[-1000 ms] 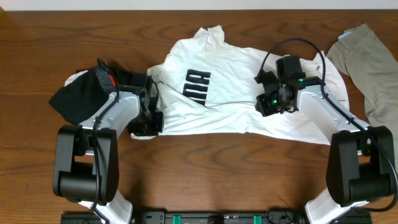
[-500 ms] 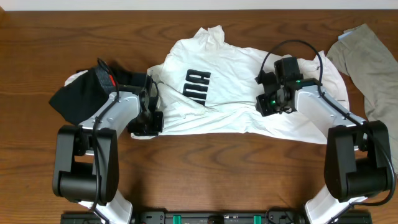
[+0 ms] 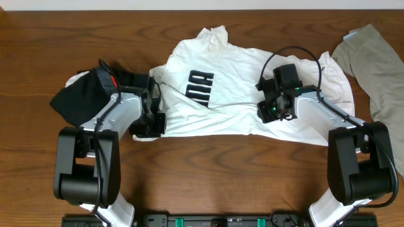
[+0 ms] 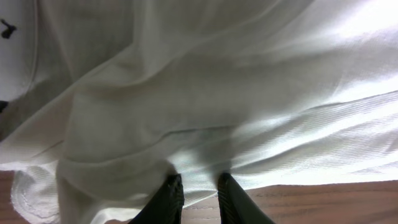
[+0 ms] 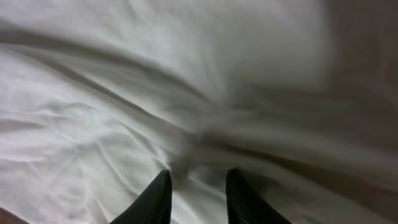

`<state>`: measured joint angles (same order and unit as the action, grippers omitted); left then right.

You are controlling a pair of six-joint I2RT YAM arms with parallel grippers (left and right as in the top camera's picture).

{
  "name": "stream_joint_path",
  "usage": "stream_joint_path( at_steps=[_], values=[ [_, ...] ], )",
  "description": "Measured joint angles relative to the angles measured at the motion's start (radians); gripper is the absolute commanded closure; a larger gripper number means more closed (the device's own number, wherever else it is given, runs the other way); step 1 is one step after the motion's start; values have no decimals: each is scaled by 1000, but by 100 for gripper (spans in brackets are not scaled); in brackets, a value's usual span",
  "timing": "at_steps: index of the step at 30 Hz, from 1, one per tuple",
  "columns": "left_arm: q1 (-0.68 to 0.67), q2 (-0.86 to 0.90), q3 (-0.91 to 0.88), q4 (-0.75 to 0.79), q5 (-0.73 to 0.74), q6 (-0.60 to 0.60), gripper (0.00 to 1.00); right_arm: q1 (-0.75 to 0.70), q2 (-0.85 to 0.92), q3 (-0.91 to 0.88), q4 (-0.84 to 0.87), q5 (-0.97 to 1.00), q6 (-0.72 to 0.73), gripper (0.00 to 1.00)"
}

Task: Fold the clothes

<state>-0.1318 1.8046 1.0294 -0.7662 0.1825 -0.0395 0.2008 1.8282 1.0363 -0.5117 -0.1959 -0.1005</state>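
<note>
the left gripper (image 4: 199, 180) pinches the near hem of the white t-shirt (image 3: 227, 69), which spreads ahead of it and under the right gripper (image 5: 199, 175), whose grip i cannot tell.

- T-shirt (image 3: 233, 69): white matt cloth, soft, creased, finely ribbed at the hem.
- black garment (image 3: 79, 98), khaki garment (image 3: 379, 69): matt cloth.
- table (image 3: 221, 170): dark wood, smooth, visible grain.

Wooden table (image 3: 221, 170), white T-shirt (image 3: 233, 69) centre, black garment (image 3: 79, 101), khaki garment (image 3: 375, 69)
</note>
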Motion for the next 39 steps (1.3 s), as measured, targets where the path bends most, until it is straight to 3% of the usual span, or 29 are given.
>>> stream_joint_path(
  at_steps=[5,7,9,14,23,39],
  values=[
    [0,0,0,0,0,0,77,0,0,0,24,18,22,90],
    [0,0,0,-1,0,0,77,0,0,0,29,23,23,88],
    [0,0,0,-1,0,0,77,0,0,0,31,27,28,76],
    [0,0,0,-1,0,0,77,3,0,-5,28,34,25,75],
    [0,0,0,-1,0,0,77,6,0,-23,68,51,20,98],
    [0,0,0,-1,0,4,77,6,-21,-24,56,26,35,99]
  ],
)
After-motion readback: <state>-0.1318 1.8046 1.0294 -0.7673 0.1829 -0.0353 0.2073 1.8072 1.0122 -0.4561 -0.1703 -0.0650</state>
